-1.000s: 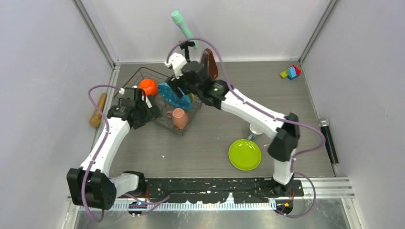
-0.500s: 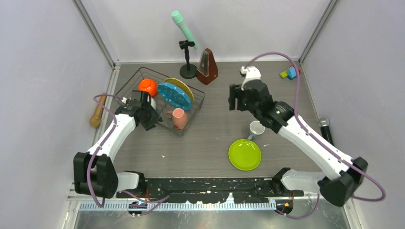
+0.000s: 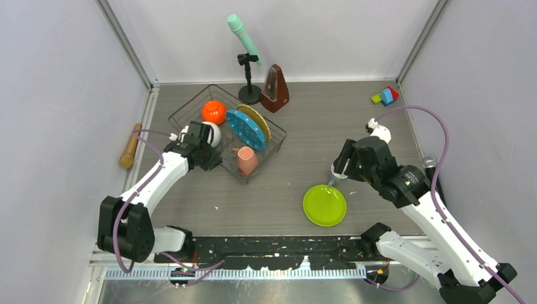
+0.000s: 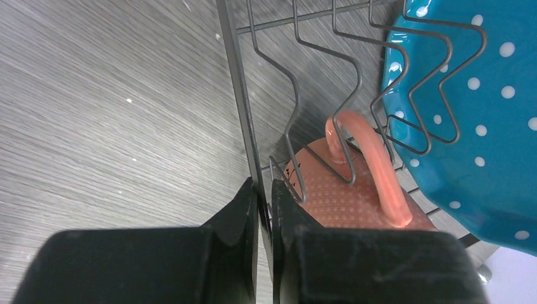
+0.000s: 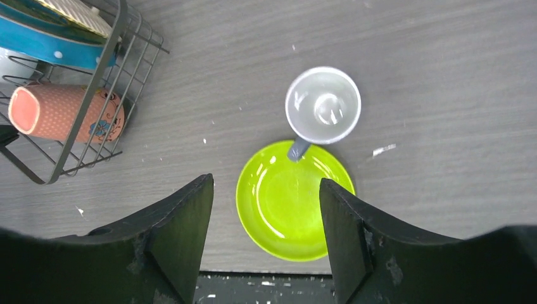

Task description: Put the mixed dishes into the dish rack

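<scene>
The dish rack, a dark wire basket, holds the orange bowl, white bowl, blue dotted plate, yellow plate and pinkish mug. My left gripper is shut on the rack's near rim wire, beside the mug. The lime-green plate and small grey mug sit on the table, the mug's handle over the plate's edge. My right gripper hangs open above them, holding nothing.
A brown metronome and a black stand with a mint-green microphone stand behind the rack. A wooden handle lies at the left wall. Toy blocks and a black microphone lie at the right.
My left gripper has closed on the rack's rim, and the rack has shifted right. My right arm has swung away from the rack to above the grey mug and lime plate.
</scene>
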